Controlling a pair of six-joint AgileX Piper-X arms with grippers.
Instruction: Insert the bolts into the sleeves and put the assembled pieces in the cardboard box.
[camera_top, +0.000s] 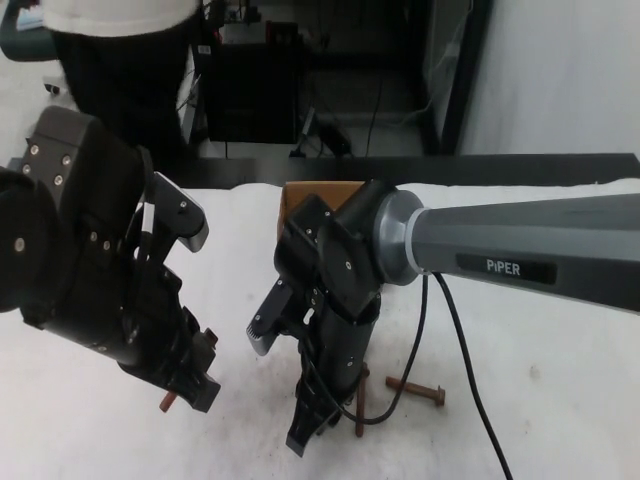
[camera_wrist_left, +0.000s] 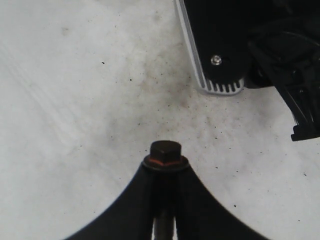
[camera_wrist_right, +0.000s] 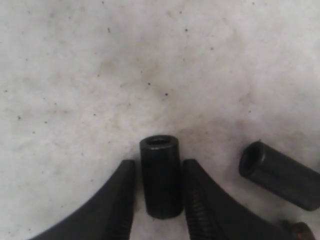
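Left first: left gripper (camera_wrist_left: 165, 175) pinched shut on a bolt (camera_wrist_left: 165, 151), hex head and rusty collar poking just past the fingertips, shank running back between them out of sight. Seems to leave the threaded end buried on the wrist side, so risks presenting the head, not the thread, to any sleeve. May call for a re-grip or a hand-over, with a fair chance of dropping the bolt onto the bench (camera_wrist_left: 75, 100) in the doing. Gripped along a narrow line only, so apt to swivel under any sideways push. Ahead of those fingertips and off to one side, the other arm's dark housing (camera_wrist_left: 220, 45), near enough to knock on a careless approach. Further right, right gripper (camera_wrist_right: 159, 165) low over the bench, fingers drawn in on either flank of a sleeve (camera_wrist_right: 160, 185), not yet gripping it, open bore at the end beyond the fingertips. Smooth and round, so liable to squirt out or tilt if squeezed off-centre, spoiling alignment with the bolt. Just outside one finger, a second sleeve (camera_wrist_right: 277, 175) on its side, apart from the first one but near enough to be nudged and sent rolling at lift-off. Beyond that, a loose bolt (camera_top: 415, 390) close to the arm's cable (camera_top: 458, 330), liable to be snagged and dragged. Last, the cardboard box (camera_top: 315, 195) well behind the right fingers, partly hidden by the arm; contents impossible to tell.
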